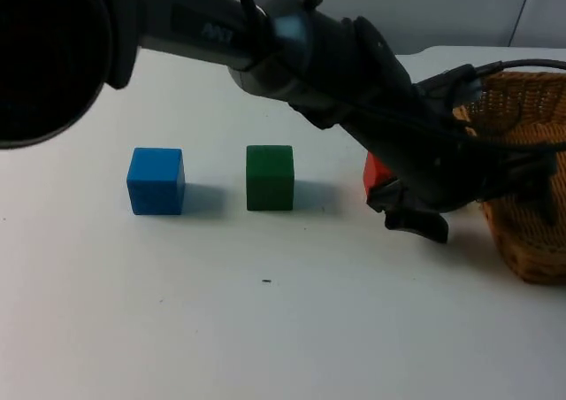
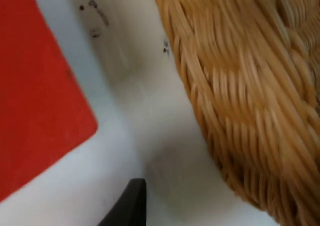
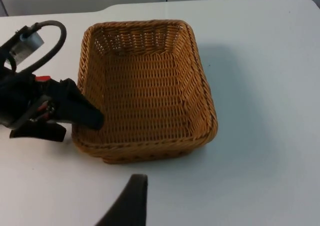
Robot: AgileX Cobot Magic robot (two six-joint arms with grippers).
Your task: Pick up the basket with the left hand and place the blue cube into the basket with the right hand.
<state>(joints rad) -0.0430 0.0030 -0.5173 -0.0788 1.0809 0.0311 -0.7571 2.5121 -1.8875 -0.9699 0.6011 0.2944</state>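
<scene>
We see a white table point(image 1: 265, 329) ending at a grey partition wall point(image 1: 424, 11). The left gripper point(image 3: 75, 117) straddles the wicker basket's point(image 3: 145, 86) near wall, one finger inside and one outside, jaws spread around the rim. The blue cube point(image 1: 156, 180) sits well apart, beside a green cube point(image 1: 270, 178); a red cube point(image 2: 35, 86) lies just beside the basket. The right gripper's point(image 3: 131, 202) jaws are open.

1. We see a green cube point(image 1: 270, 178) standing upright on the white table point(image 1: 265, 329).
2. We see a red cube point(image 1: 375, 173) right of the green one, partly hidden.
3. A grey partition wall point(image 1: 442, 11) rises behind the table.
</scene>
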